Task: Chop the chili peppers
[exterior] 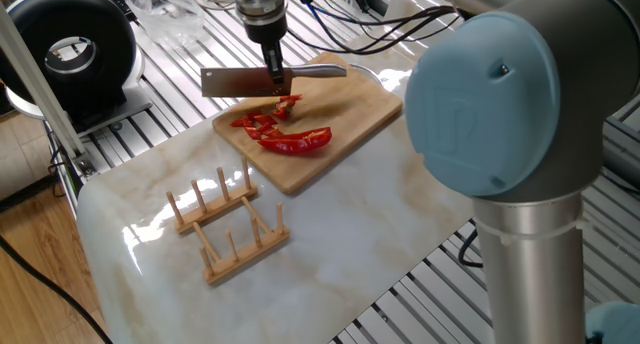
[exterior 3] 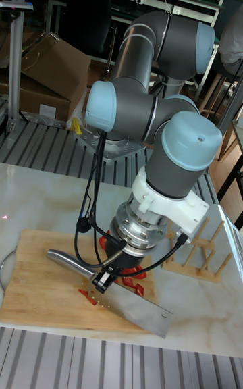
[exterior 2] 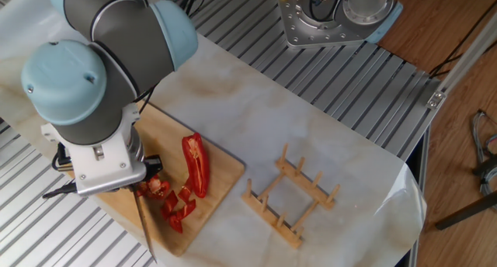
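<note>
— Cleaver blade hangs just above the cutting board, carried by the gripper — its jaws are clamped on the knife where blade meets handle. Where do the peppers lie from it?

— Directly beneath and a little toward the near edge of the board. The chili peppers sit on the board's end nearest the wooden rack; the chopped bits are under the blade line, and the uncut half lies just beyond them, away from the blade.

— And its long axis?

— From the other fixed view the half runs roughly parallel to the blade, as far as I can judge, so a straight drop would slice it lengthwise, not across — the knife or the approach would want turning, I'd say.

— Counts?

— One cleaver, one board, one rack, one long half. The small red pieces overlap in a loose heap — perhaps half a dozen, but I cannot count them surely.
</note>
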You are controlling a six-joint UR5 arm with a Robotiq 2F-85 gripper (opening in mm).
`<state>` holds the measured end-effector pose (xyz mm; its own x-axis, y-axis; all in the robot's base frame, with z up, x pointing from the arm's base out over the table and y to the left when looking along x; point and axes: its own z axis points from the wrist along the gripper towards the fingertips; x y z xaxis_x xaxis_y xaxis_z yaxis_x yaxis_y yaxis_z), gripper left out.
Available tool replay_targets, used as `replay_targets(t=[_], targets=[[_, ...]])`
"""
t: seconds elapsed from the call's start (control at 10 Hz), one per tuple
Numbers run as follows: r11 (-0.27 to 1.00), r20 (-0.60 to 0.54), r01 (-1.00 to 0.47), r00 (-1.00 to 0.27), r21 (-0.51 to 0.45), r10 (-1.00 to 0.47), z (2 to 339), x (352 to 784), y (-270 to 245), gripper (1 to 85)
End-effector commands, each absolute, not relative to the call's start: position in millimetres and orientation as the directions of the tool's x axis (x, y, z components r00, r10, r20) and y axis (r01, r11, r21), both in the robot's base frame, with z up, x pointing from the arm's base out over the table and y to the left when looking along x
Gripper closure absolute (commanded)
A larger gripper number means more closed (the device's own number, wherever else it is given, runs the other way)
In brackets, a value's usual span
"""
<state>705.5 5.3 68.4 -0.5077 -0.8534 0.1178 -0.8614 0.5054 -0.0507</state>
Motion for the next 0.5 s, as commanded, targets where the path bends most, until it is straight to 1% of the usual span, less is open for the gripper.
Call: replay_targets(t=[0.0, 0.4], targets=[[0.511, 0.106, -0.859, -0.512, -0.042, -0.852, 65.9, 706.2, 8.7, 84.3], [0.522, 0.079, -0.852, -0.523, -0.025, -0.849, 67.0, 706.2, 18.8, 84.3]])
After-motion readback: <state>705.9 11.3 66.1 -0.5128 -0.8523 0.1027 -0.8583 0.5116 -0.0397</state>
